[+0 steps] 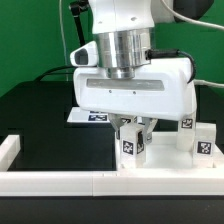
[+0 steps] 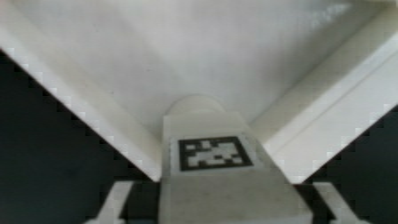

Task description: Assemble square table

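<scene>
Gripper (image 1: 134,128) at centre frame pinches an upright tagged leg (image 1: 131,146) directly beneath it, long axis vertical, over the white tabletop slab (image 1: 160,165) at lower right, another leg (image 1: 201,144) standing nearby.

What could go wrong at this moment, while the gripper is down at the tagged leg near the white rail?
1. The gripper sits over a leg; the wrist view shows the leg between the fingers, but contact is unclear, so a loose or off-centre grip could tilt it.
2. A second leg stands close on the exterior view's right; the wide gripper body might knock it.
3. The rail lies just in front, so a low move could catch it.
</scene>
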Controlling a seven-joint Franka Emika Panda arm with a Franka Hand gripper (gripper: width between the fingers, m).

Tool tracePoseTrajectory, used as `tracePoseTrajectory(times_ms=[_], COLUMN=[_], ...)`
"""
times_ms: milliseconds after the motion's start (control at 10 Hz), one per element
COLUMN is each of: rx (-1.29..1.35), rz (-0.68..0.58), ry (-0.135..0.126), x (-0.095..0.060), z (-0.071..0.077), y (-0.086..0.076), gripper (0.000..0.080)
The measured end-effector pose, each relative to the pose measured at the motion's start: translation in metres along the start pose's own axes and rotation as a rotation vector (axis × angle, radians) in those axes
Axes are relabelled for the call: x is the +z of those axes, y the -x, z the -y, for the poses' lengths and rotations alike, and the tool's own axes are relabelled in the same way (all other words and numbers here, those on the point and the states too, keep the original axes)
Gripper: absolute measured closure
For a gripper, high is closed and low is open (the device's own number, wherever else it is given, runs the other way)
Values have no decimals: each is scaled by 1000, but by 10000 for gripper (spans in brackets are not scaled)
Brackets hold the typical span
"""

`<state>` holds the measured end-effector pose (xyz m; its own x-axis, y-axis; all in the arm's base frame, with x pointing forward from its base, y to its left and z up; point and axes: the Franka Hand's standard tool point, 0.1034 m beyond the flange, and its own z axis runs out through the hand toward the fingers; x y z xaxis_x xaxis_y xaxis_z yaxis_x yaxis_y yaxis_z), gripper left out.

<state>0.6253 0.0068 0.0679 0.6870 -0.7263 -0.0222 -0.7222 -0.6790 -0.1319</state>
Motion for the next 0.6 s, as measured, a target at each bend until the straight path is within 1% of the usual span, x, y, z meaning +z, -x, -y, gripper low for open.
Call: tracePoseTrajectory(times_ms=[100, 300, 400, 500, 600], rx=[130, 551, 776, 901, 936], rz=[0, 31, 57, 69, 69], ry=[-3, -9, -29, -40, -39], x=[0, 0, 0, 0, 0], z=[0, 1, 4, 3, 4], y=[-1, 2, 1, 0, 0], gripper=[507, 507, 507, 507, 507])
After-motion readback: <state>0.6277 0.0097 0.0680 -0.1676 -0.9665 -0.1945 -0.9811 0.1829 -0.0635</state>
